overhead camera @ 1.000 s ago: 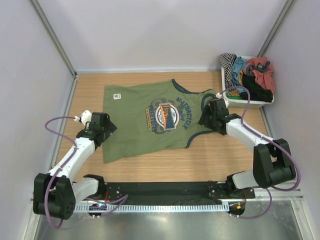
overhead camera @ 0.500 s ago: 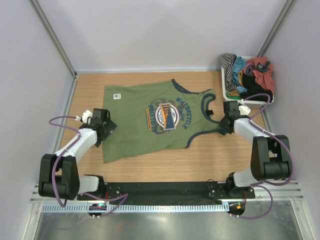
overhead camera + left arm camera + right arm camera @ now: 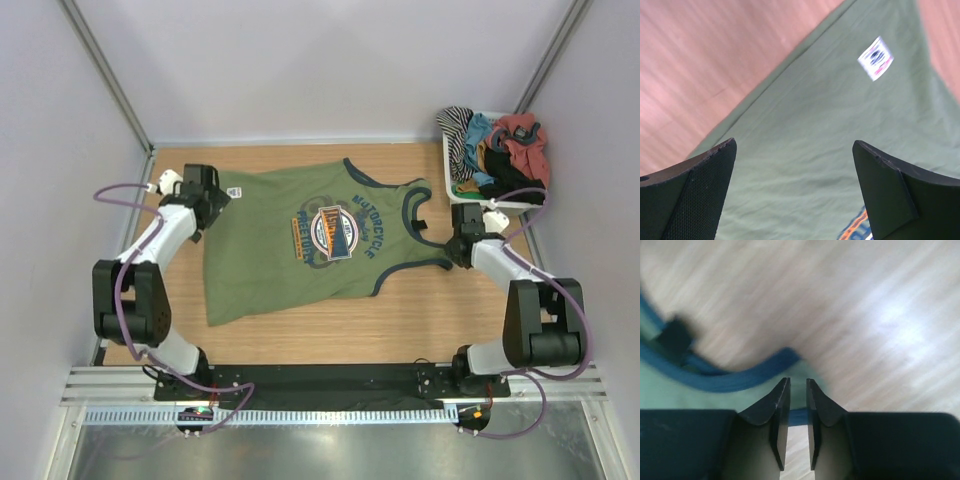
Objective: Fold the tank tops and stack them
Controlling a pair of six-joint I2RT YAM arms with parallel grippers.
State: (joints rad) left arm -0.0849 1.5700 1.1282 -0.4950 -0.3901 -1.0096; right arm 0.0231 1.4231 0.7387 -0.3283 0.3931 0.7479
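Note:
The olive green tank top lies flat on the wooden table, print side up, straps pointing right. My left gripper hovers open over its far left corner; in the left wrist view green cloth and a small white label show between the wide-set fingers. My right gripper is at the near strap's end. Its jaws stand almost together on the blue-trimmed strap tip. The black tank top shows as black cloth in the heap at the back right.
A white bin at the back right holds a heap of striped, teal and red garments. White walls and metal posts close in the table on three sides. Bare wood shows to the right of the strap.
My left gripper has travelled from the near left hem up to the far left corner, staying open. My right gripper has shifted right to the strap end and its jaws have closed.

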